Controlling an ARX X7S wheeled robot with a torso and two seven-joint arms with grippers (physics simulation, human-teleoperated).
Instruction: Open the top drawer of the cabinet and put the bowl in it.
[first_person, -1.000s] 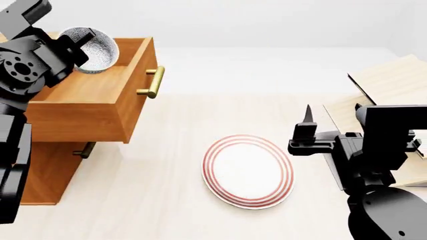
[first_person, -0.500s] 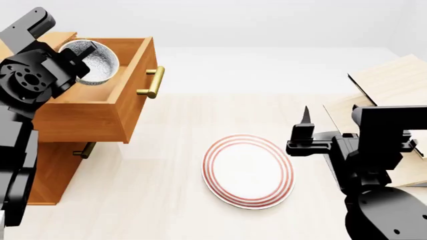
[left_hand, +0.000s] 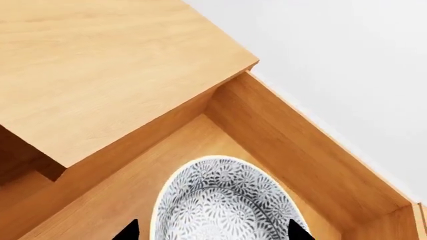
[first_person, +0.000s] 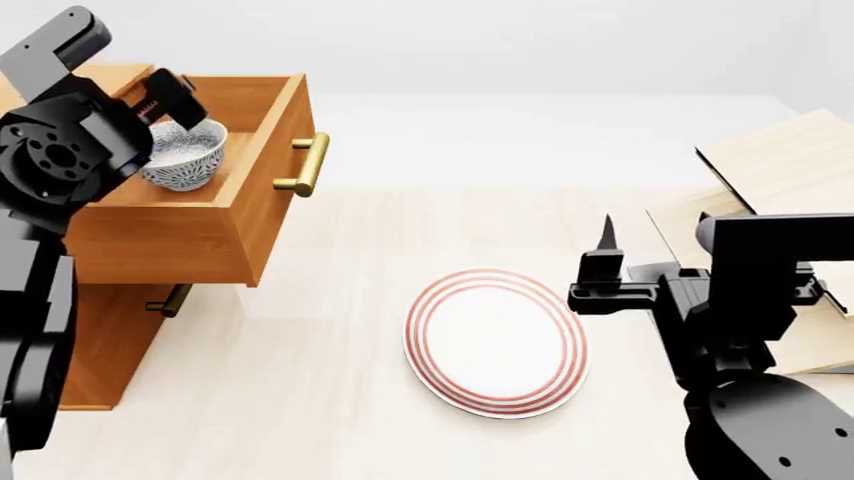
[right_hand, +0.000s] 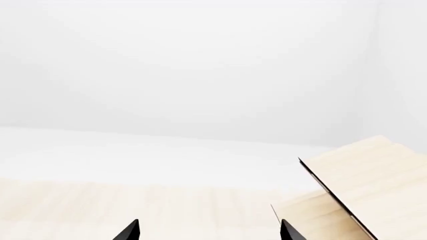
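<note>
The cabinet (first_person: 94, 340) stands at the left with its top drawer (first_person: 160, 240) pulled out, its brass handle (first_person: 307, 165) facing the plate. The speckled bowl (first_person: 183, 160) sits upright inside the drawer. My left gripper (first_person: 167, 110) hovers just over the bowl. In the left wrist view its fingertips (left_hand: 128, 231) stand wide on either side of the bowl (left_hand: 223, 205), over the drawer floor beside a drawer wall (left_hand: 300, 150). My right gripper (first_person: 607, 250) is open and empty over the table to the right of the plate, and its wrist view (right_hand: 210, 232) shows table and part of the pale wooden rack.
A white plate with red rings (first_person: 497, 340) lies on the table in the middle. A pale wooden rack (first_person: 774, 180) stands at the right, also in the right wrist view (right_hand: 360, 190). A lower drawer handle (first_person: 170, 300) shows under the open drawer.
The bowl went from tilted and held above the drawer to upright down inside it. My left gripper now stands open above it. The right arm barely moved.
</note>
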